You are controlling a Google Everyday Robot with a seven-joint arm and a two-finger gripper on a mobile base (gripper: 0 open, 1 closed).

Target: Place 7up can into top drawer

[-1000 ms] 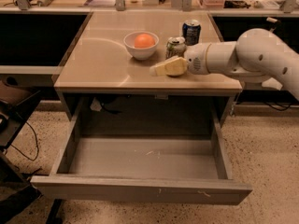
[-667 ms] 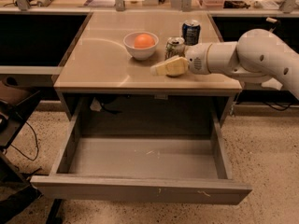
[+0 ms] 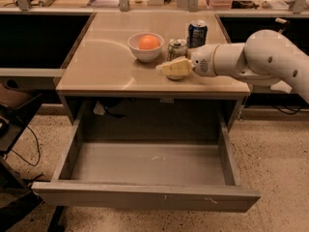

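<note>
The 7up can [image 3: 176,47], whitish-silver with green markings, stands upright on the tan table [image 3: 106,62] right of the bowl. My gripper [image 3: 172,68] points left, low over the table just in front of the can's base, and hides the can's lower part. The white arm [image 3: 251,59] comes in from the right. The top drawer [image 3: 149,163] is pulled fully open below the table; its grey floor is bare and its flat front panel [image 3: 145,196] faces the camera.
A white bowl [image 3: 145,48] holding an orange ball [image 3: 148,42] sits left of the can. A dark blue can [image 3: 197,33] stands behind and to the right. Dark shelving flanks the table; cables lie on the speckled floor at left.
</note>
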